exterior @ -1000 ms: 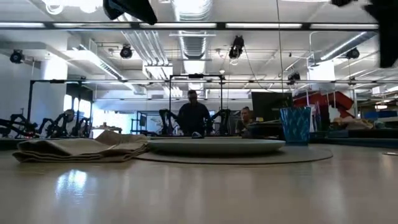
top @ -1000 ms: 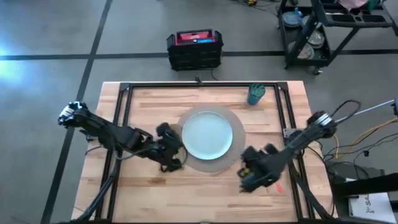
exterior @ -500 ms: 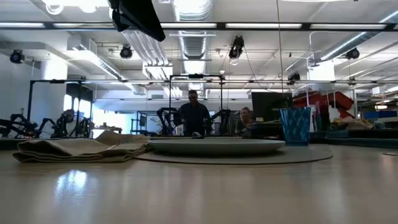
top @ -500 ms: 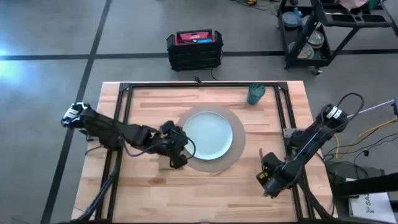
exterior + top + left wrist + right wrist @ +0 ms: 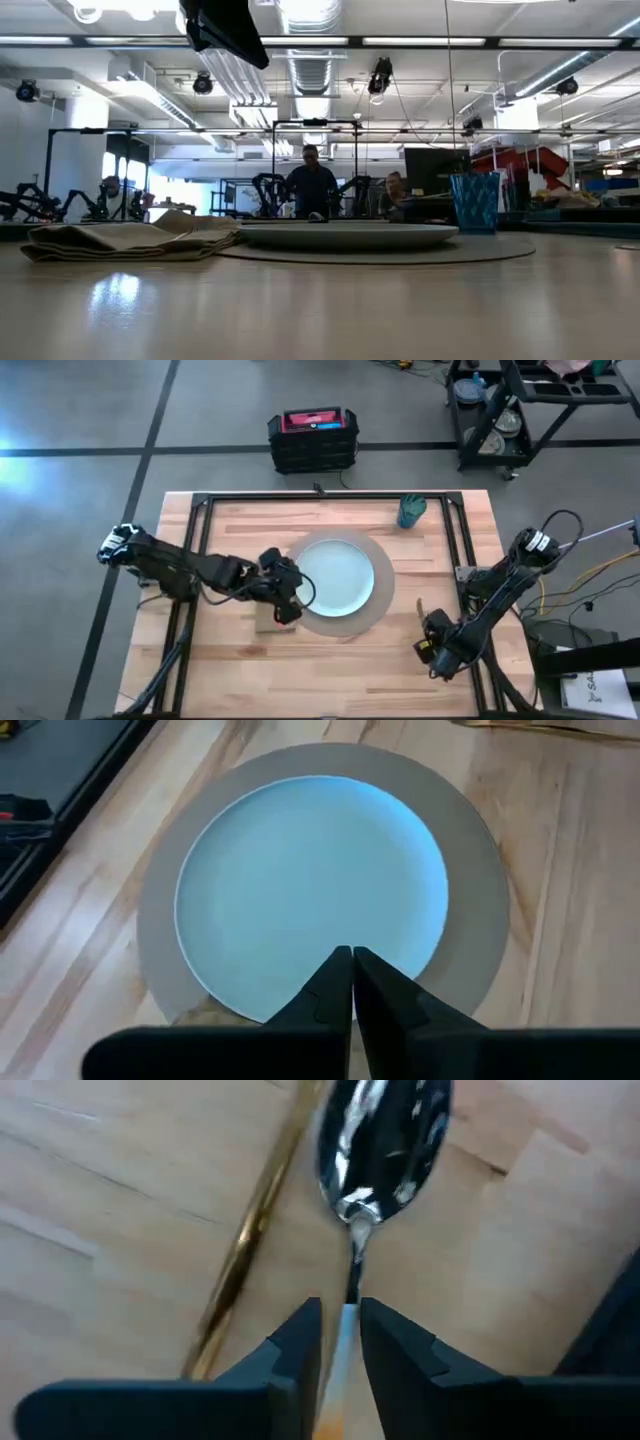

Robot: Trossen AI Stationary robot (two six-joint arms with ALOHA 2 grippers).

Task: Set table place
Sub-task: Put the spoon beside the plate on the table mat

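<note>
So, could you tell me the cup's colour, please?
Teal; the cup shows best in the high view.

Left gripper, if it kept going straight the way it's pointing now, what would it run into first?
Probably the pale blue-green plate: the left gripper, fingers shut, points at its near rim over the round tan mat. Its height above them is unclear.

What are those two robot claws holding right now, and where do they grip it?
The right gripper pinches the spoon by its thin neck, just below the bowl. The left gripper, closed over the plate, holds nothing.
</note>
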